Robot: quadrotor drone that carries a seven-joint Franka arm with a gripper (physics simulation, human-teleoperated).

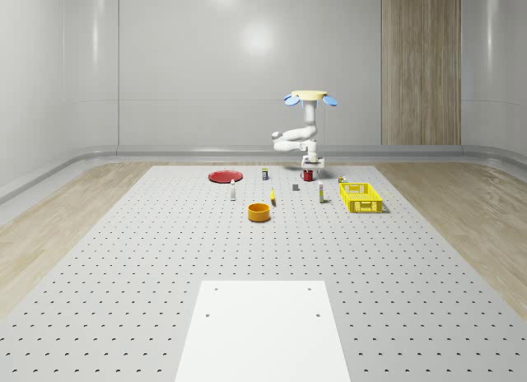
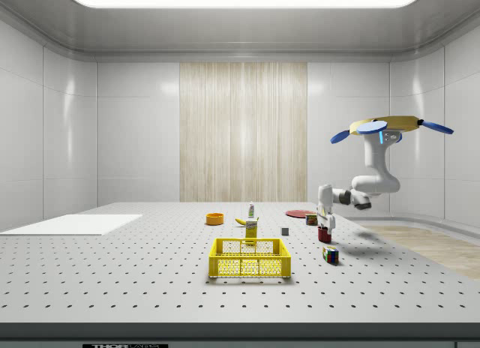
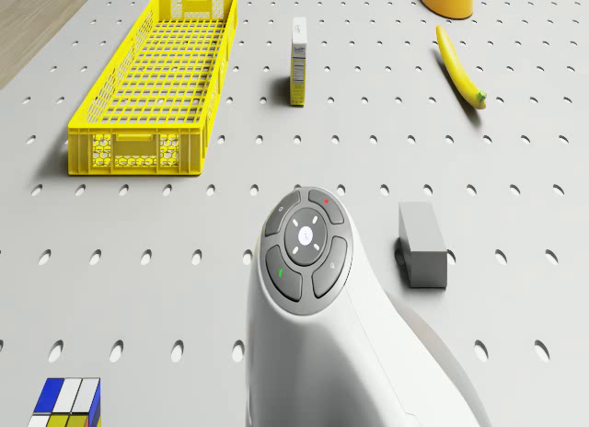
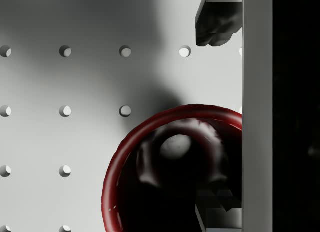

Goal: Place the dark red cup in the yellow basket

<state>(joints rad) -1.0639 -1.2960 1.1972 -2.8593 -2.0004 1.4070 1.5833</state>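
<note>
The dark red cup (image 4: 170, 172) stands upright on the perforated table (image 4: 65, 82), its open mouth directly under the wrist camera. One gripper finger (image 4: 217, 22) hangs outside the rim, while another reaches down inside the cup, so the gripper (image 2: 325, 229) straddles the cup's wall; whether the fingers have pinched it I cannot tell.

The side view adds what the wrist view lacks: the drone (image 2: 390, 126) hovers above the table's right edge, its arm folded down so the gripper meets the cup from above. There the yellow basket (image 2: 250, 258) sits well apart from the gripper, toward the side view's left, with a yellow carton (image 2: 251, 229) behind it. A multicoloured cube (image 2: 330, 254) lies near the gripper, on the camera's side.

The drone view looks past the arm's wrist housing (image 3: 308, 252) to a grey block (image 3: 423, 245) just beside it, and a banana (image 3: 458, 68) beyond.

The whole-scene view shows a red plate (image 1: 225, 176) and an orange bowl (image 1: 259, 211), both well away from the gripper, toward that view's left.
</note>
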